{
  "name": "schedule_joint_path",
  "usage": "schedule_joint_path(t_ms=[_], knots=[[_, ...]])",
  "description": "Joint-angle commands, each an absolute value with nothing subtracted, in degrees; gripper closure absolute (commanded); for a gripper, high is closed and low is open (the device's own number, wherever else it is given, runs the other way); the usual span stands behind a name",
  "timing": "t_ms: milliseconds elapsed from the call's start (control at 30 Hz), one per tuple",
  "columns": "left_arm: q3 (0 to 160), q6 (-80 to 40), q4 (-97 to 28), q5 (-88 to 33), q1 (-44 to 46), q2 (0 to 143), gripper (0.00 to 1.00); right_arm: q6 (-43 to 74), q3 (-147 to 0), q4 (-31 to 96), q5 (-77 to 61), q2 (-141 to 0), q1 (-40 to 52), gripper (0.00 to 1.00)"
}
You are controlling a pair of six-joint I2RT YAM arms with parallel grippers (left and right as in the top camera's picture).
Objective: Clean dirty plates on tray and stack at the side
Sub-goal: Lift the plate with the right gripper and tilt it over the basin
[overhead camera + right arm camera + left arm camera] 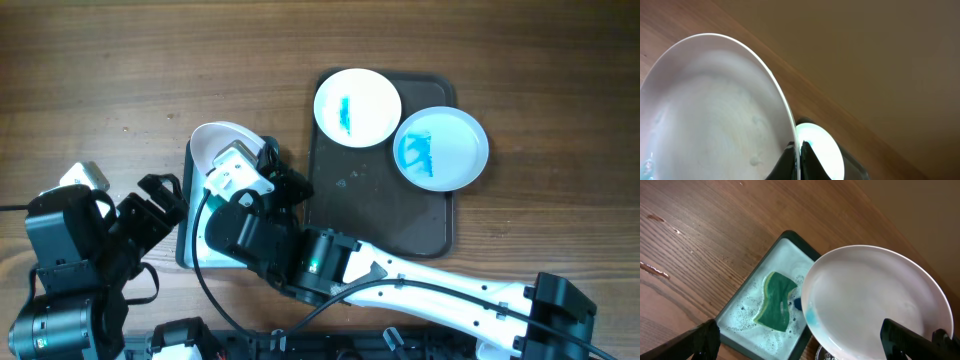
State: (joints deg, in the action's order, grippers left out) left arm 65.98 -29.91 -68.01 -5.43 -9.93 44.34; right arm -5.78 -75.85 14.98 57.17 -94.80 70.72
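Note:
My right gripper (pixel 262 165) is shut on the rim of a white plate (pixel 220 140) and holds it tilted over a soapy wash basin (pixel 188 250). In the right wrist view the fingers (pixel 797 161) pinch the plate's edge (pixel 715 110). In the left wrist view the plate (pixel 875 300) has a faint blue smear at its lower left rim, and a green sponge (pixel 776 300) lies in the basin (pixel 737 322). My left gripper (pixel 801 337) is open and empty just left of the basin, as the overhead view (pixel 165 195) shows. Two white plates with blue stains (pixel 357 107) (pixel 441 147) lie on the dark tray (pixel 380 210).
The dark tray sits right of the basin, its two stained plates at its far end. One of these plates shows behind the held plate in the right wrist view (pixel 822 152). Bare wooden table lies at the far left and the far side.

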Motion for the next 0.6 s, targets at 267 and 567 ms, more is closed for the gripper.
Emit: schedule_joint_path(t_ms=[267,567], knots=[[67.0,-30.5,-68.0,-4.4,-10.4,44.3,0.0,-25.6,-76.4,0.2,69.7,-93.8,69.5,0.96],[67.0,-30.4,-68.0,-4.4,-10.4,44.3,0.0,-38.9,-76.4,-8.6,68.1,-93.8,72.2,0.95]])
